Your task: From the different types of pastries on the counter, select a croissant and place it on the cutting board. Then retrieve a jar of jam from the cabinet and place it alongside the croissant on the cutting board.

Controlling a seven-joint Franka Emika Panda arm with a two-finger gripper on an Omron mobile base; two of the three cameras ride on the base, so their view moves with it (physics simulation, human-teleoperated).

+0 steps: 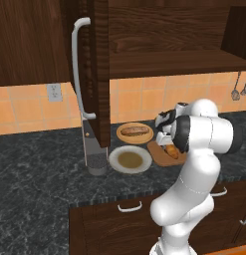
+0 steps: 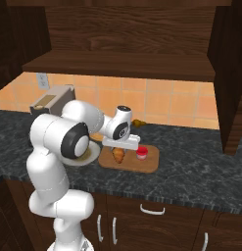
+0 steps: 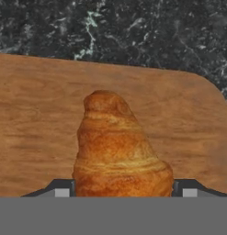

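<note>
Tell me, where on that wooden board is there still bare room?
The cutting board is bare along its front edge and right corner. The middle is crowded: the croissant sits between the pincer tips, with the jam jar close beside it.

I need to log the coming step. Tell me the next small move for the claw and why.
Probably lift the claw straight up, provided it has let go. The croissant already lies on the cutting board with the jar of jam beside it, so both items seem placed. In the hand view the croissant sits between the fingertips; whether they clamp it cannot be told.
</note>
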